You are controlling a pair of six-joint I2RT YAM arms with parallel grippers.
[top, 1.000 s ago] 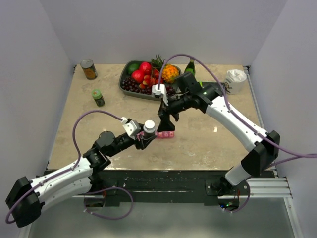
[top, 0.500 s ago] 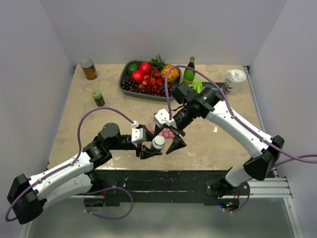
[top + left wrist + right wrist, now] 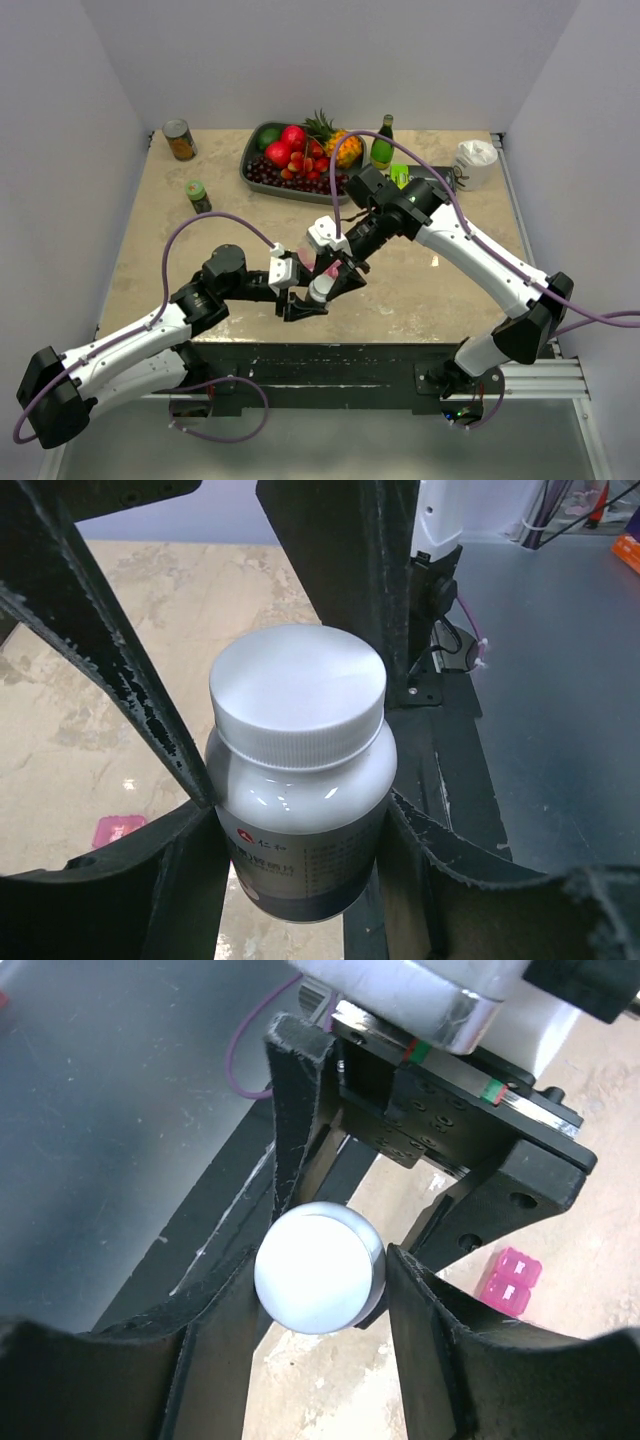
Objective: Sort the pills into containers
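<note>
White bottle (image 3: pixel 300 790) is clamped round its body by the left gripper (image 3: pixel 300 825). Its cap (image 3: pixel 318 1280) is pinched between the right gripper (image 3: pixel 325 1268) fingers. Pink organiser strip (image 3: pixel 512 1280) is left lying on the table (image 3: pixel 150 230), just beyond both grippers.

Bright, even overhead light; soft glare on the white bottle (image 3: pixel 300 810).

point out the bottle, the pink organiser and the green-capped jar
bottle (image 3: pixel 297 695), left wrist view, top of its white cap
organiser (image 3: pixel 512 1280), right wrist view, its pink end compartments
jar (image 3: pixel 200 202), top view, body under the green cap
</note>
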